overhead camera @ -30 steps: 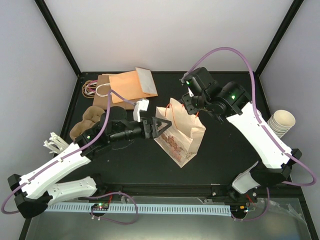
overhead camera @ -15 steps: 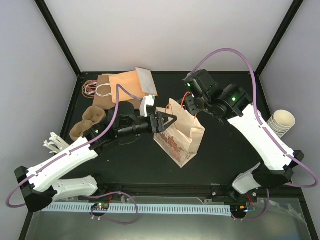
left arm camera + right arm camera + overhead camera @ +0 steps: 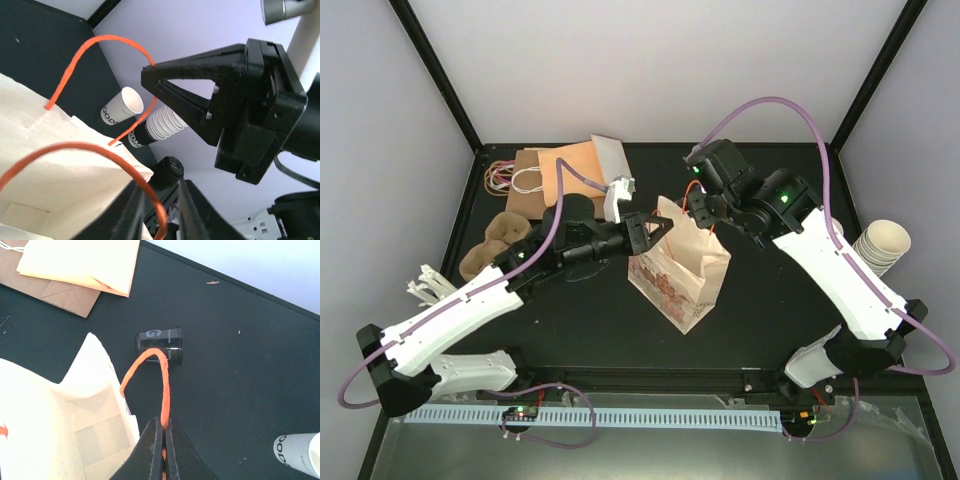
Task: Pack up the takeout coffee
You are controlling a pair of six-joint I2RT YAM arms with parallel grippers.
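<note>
Black table (image 3: 765,320): your right gripper (image 3: 163,427) pinches the bag's (image 3: 685,270) far handle (image 3: 165,390); left gripper (image 3: 159,202) straddles the near one, grip unclear. Cup (image 3: 122,107) sits at the bag's 3 o'clock, beside the stack (image 3: 165,122).

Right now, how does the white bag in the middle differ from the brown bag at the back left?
The white bag stands open; the brown bag lies flat. The white bag has orange handles, the brown bag white ones. The right pincer pinches a white-bag handle; nothing grips the brown bag. Both are paper bags.
</note>
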